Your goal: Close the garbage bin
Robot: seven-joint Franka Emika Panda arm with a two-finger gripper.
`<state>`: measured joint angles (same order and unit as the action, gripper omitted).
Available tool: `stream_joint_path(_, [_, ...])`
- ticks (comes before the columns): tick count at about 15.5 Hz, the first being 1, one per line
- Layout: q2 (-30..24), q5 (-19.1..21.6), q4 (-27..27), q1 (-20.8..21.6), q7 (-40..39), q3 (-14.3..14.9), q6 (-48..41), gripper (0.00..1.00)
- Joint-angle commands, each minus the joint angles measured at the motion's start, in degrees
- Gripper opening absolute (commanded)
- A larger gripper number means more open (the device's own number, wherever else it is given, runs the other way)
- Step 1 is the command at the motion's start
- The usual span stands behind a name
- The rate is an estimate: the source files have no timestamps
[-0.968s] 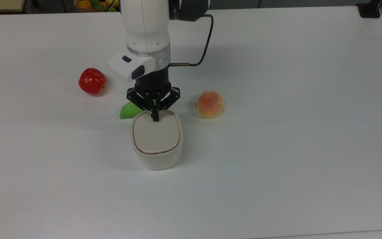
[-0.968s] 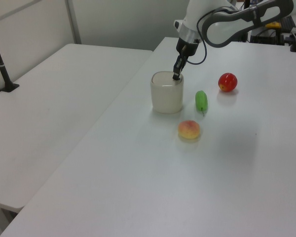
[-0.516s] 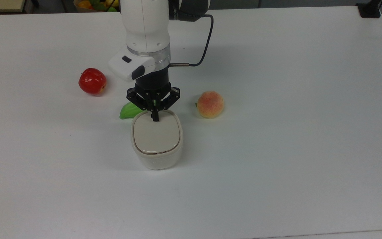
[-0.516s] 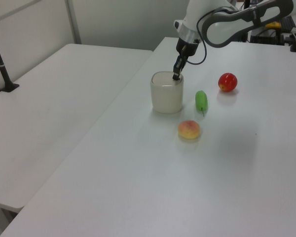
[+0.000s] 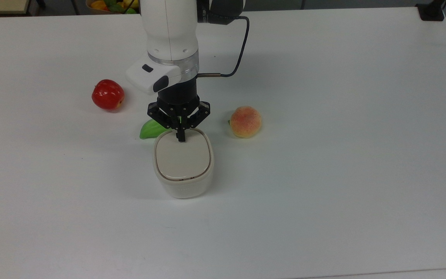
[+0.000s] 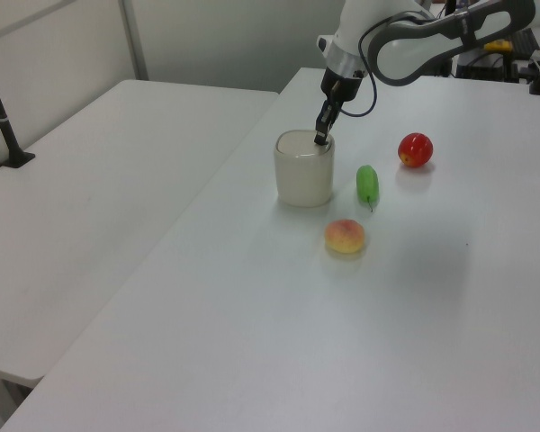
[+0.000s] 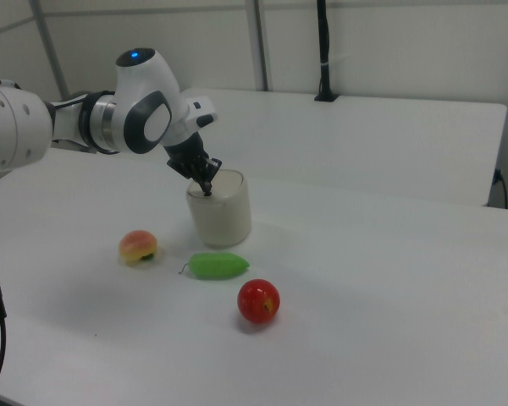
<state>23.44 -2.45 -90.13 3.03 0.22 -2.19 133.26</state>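
The garbage bin [image 5: 183, 170] stood just below the centre of the top view, and its beige lid [image 5: 182, 157] already lay flat inside the cream rim, so the closing looked essentially done; what remained, as a judgement, was perhaps a last press to be sure the lid had latched and then lifting the arm away. The gripper [image 5: 181, 138] leaned at a slight tilt over the lid's far edge with its two black fingers pinched together, grasping nothing, the tips touching or all but touching the lid where it meets the rim. The left view placed the gripper [image 6: 320, 138] at the top rim of the bin [image 6: 303, 171], in the upper middle of the frame, and the right view agreed. The bin was a rounded-square tub of smooth, faintly glossy plastic, its lid matte and flat with a thin dark seam around it. Around it lay smooth, plastic-looking fruits: a shiny red apple [image 5: 107, 94] in the left of the top view, a green pod-shaped piece [image 5: 150, 128] just beside the bin's upper-left corner, partly behind the gripper's linkage, and a rounded orange-pink peach [image 5: 245, 121] to the right. The table [image 5: 343, 155] was plain matte white.
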Motion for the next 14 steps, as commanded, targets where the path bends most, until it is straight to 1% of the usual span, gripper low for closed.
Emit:
stream_joint_path(1, [-3.7,-0.1,0.0,0.7,-0.2,0.5,-3.6,0.00])
stream_joint_path(5, [-8.0,-0.2,0.8,1.0,-0.3,0.5,-12.5,0.00])
stream_joint_path(8, [-11.6,-0.5,0.7,0.9,-0.7,0.6,-22.1,0.00])
stream_joint_path(12, [-16.7,-0.6,-0.2,0.4,-0.4,0.6,-33.1,0.00])
stream_joint_path(14, [-19.7,-1.5,-1.8,0.3,-0.4,0.6,-36.1,0.00])
